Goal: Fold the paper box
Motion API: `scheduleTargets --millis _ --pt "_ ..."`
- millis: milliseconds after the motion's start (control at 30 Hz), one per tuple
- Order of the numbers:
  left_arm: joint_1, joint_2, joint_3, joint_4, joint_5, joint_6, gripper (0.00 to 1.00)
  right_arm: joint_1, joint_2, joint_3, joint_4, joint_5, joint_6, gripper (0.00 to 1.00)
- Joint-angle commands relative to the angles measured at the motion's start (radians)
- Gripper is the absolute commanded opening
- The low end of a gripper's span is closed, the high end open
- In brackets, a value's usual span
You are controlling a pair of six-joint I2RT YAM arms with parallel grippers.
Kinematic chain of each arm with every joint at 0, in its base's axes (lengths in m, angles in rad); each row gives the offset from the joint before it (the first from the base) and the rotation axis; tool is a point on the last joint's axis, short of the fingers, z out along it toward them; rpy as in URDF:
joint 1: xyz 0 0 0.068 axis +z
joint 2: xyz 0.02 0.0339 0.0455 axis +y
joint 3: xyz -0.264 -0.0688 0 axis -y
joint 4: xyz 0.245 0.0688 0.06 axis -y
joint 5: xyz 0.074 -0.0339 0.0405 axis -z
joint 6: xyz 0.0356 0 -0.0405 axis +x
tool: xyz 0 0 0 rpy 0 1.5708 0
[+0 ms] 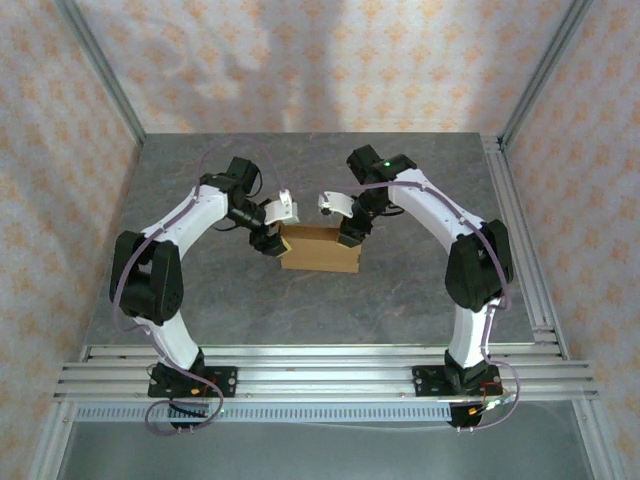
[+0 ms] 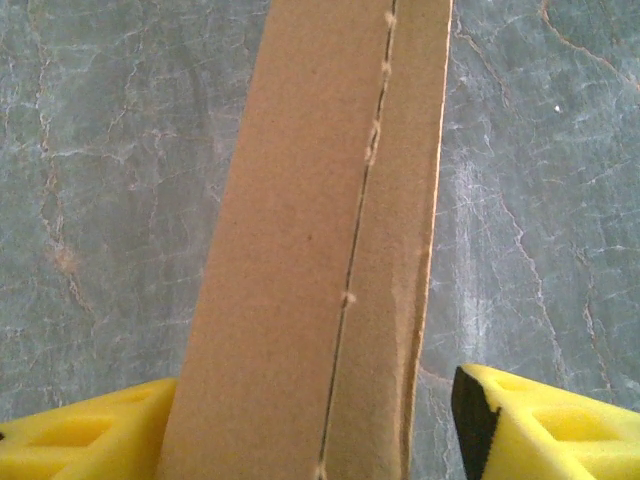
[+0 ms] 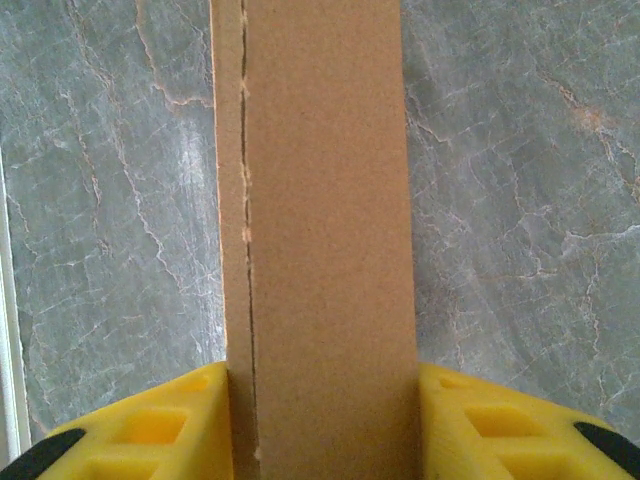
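Note:
The paper box, plain brown cardboard, sits mid-table between both arms. In the left wrist view one end of the paper box stands between the yellow fingers of my left gripper. The left finger touches the cardboard, while the right finger stays a gap away, so this gripper is open. In the right wrist view my right gripper is part open around the other end of the paper box, one yellow finger on each side. From above, my left gripper and right gripper flank the box.
The grey marbled table stretches around the box on all sides. Aluminium rails run along the near edge, and metal frame posts stand against the patterned walls.

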Motion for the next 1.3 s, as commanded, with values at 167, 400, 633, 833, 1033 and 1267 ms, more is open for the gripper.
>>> scheduleTargets --millis 167,400,633,833,1033,1267 --pt "0.002 -0.011 0.004 -0.023 -0.032 0.036 0.52 -0.006 -0.027 -0.034 -0.001 0.025 0.006 0.49" --pt "-0.001 -0.045 -0.028 0.005 -0.047 0.059 0.44 -0.005 -0.064 -0.06 0.057 0.033 0.04 0.73" --pt "-0.003 -0.076 -0.065 0.029 -0.044 0.077 0.38 -0.02 -0.184 -0.178 0.244 0.066 0.168 0.84" --pt "-0.002 -0.067 -0.041 -0.017 -0.029 0.082 0.39 -0.05 -0.347 -0.357 0.371 0.101 0.252 0.8" --pt "-0.003 -0.071 -0.036 -0.026 -0.016 0.076 0.39 -0.051 -0.396 -0.391 0.29 0.141 0.255 0.58" --pt "-0.002 -0.074 -0.039 -0.018 -0.031 0.071 0.39 -0.05 -0.383 -0.361 0.261 0.155 0.248 0.37"
